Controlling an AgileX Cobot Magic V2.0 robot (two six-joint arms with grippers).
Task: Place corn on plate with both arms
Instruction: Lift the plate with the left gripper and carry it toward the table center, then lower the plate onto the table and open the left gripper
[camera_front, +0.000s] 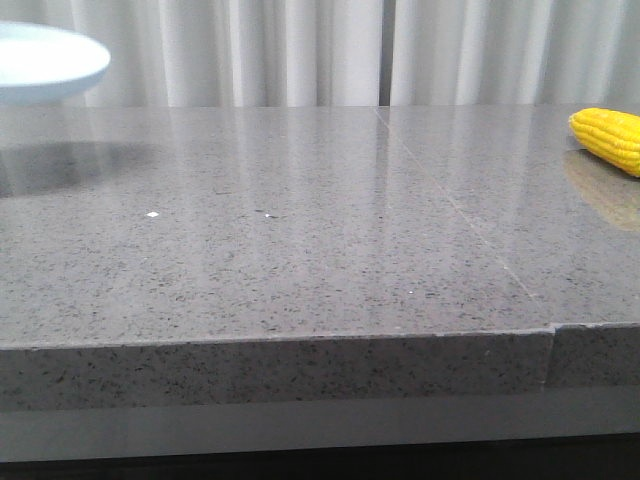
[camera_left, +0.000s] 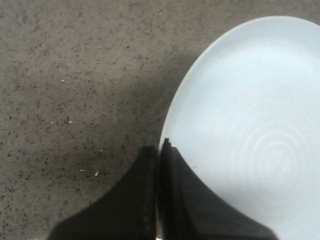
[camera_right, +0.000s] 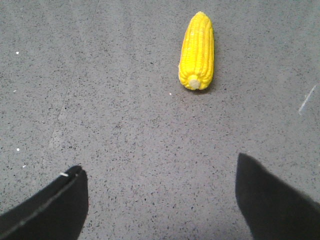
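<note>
- I see the corn (camera_right: 197, 51) lying on the grey counter (camera_front: 300, 250), far right, untouched.
- The plate (camera_front: 45, 62) is held raised at far left.
- Left gripper (camera_left: 159, 192): jaws pinched on the plate's rim.
- Right gripper (camera_right: 160, 200): jaws spread wide, empty, short of the corn.
- No legible writing.

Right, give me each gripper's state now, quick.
Left gripper: shut on the plate rim, plate lifted off the table.
Right gripper: open, empty, with the corn lying on the table beyond its fingers.
</note>
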